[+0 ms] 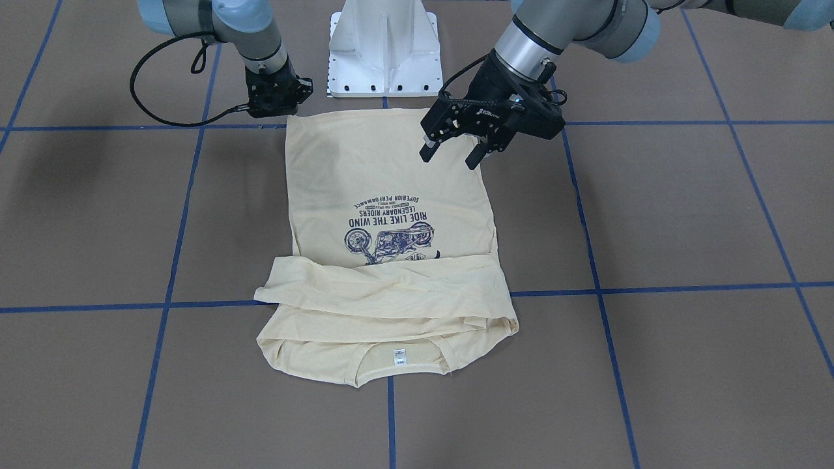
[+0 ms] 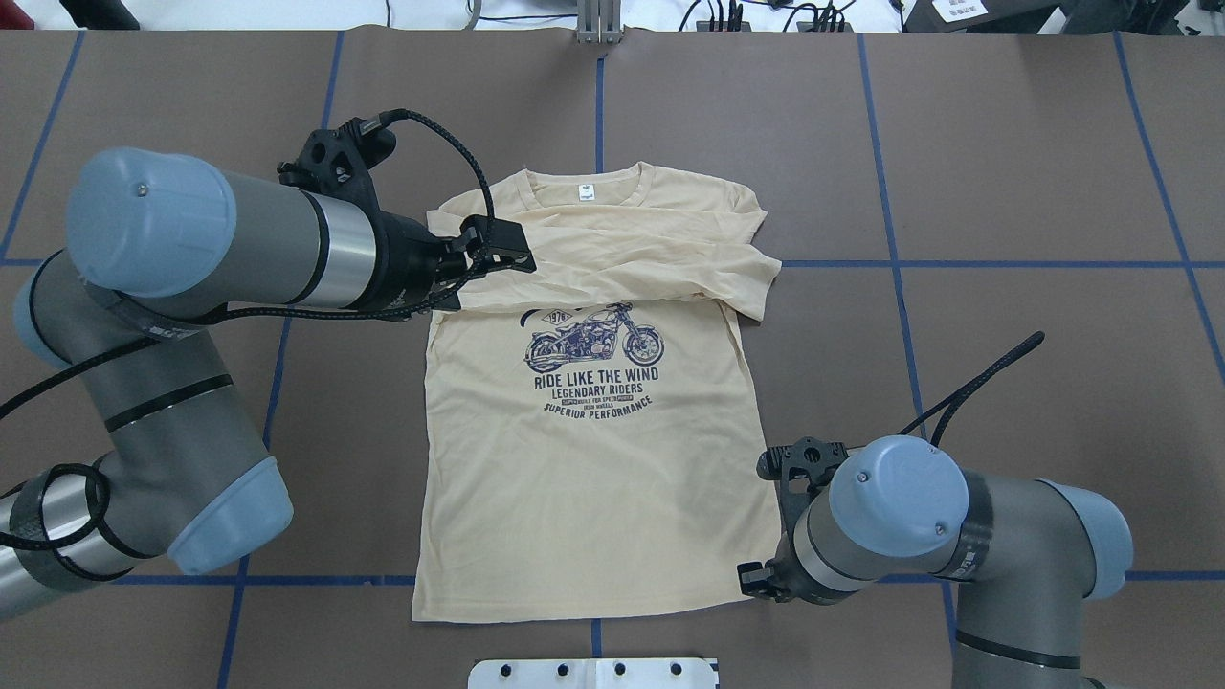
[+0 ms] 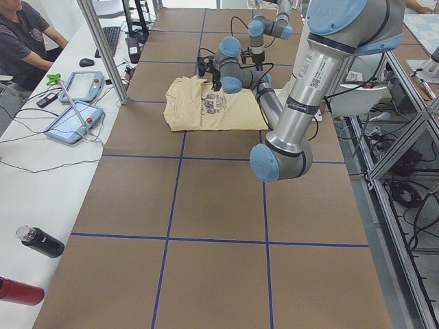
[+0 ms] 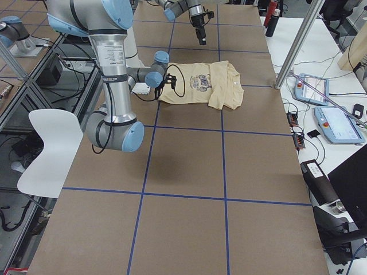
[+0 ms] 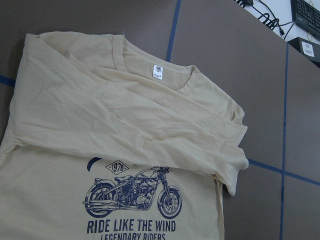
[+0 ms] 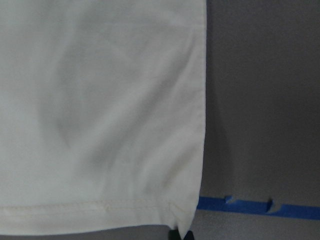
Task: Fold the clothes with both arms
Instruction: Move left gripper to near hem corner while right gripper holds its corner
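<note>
The cream-yellow shirt lies flat, print up. Both long sleeves are folded across the chest just below the collar, and the white neck label shows. My left gripper hangs open and empty, well above the cloth. Its wrist view looks down on the collar and the crossed sleeves. My right gripper points down at the shirt's hem corner on my right. Only a dark tip shows beside that corner, and this gripper is shut.
The white pedestal base stands just behind the hem. Brown table covering with blue tape lines surrounds the shirt. A seated person, tablets and two bottles are along the far bench. A white chair stands off the table.
</note>
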`<state>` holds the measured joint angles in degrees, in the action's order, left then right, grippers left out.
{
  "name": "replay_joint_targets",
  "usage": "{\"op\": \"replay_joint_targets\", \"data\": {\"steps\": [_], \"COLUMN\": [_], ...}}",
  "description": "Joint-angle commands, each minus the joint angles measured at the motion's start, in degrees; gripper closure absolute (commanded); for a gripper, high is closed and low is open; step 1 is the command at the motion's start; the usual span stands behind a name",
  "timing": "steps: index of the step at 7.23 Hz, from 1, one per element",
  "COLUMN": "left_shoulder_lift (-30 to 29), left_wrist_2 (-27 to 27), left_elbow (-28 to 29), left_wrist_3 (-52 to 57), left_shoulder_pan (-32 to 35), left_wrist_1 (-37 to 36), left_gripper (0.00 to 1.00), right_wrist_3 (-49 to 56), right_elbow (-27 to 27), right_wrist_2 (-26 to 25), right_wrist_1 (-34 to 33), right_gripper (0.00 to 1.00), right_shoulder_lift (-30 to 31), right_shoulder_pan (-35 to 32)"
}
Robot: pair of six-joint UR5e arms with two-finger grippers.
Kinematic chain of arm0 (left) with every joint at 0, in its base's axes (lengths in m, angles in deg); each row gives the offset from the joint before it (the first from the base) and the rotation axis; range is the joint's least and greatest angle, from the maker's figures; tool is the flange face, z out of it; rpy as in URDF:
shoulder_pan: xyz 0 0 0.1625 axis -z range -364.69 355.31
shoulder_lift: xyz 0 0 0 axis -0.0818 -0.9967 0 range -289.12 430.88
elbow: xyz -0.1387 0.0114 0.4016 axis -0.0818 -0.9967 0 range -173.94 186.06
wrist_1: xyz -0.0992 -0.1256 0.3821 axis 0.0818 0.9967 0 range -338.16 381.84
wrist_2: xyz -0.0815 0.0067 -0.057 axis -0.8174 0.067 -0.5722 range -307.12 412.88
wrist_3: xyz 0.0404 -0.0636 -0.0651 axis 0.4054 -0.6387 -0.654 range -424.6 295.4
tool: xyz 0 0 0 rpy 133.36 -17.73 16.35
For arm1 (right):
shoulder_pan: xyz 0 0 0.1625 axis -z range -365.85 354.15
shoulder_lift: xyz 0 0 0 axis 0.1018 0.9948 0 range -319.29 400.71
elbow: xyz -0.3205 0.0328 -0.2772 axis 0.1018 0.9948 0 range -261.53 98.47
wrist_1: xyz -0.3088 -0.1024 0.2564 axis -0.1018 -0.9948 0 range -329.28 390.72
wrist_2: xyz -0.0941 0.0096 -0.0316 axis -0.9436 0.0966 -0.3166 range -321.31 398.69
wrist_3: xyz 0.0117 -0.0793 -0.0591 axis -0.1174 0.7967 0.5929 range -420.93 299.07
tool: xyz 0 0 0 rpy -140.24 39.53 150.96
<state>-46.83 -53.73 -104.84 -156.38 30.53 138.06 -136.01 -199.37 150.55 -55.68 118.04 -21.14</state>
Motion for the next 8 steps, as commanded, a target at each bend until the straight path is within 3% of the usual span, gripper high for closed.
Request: {"op": "replay_joint_targets", "data": {"steps": [1,4,7,8], "left_shoulder_lift": [0.3,3.4,9.4,10.6], "left_wrist_2": [2.6,8.5,8.6,8.6], "left_elbow": [-0.3,-4.8,-5.5,-5.5], "left_wrist_3": [-3.2,-6.4,-8.1,-8.2], "left_shoulder_pan": [-7.3,-18.1,-21.8,-22.6], "left_wrist_1": [-4.6,-16.9,-18.5,-18.6], "left_gripper": [0.03,0.03,0.05,0.11], "right_wrist_3": [-0.4,-0.4,-0.4,-0.4], "right_elbow": [-1.8,-5.1,-5.2,-5.3], "right_wrist_2": [1.0,1.6,1.5,1.5], "right_wrist_1": [0.2,0.2,0.2,0.2], "right_gripper": [1.0,1.0,1.0,1.0], "right_shoulder_lift": [-0.1,-0.1,-0.3,-0.3], "right_shoulder_pan": [-1.4,-2.7,-3.3,-3.3]}}
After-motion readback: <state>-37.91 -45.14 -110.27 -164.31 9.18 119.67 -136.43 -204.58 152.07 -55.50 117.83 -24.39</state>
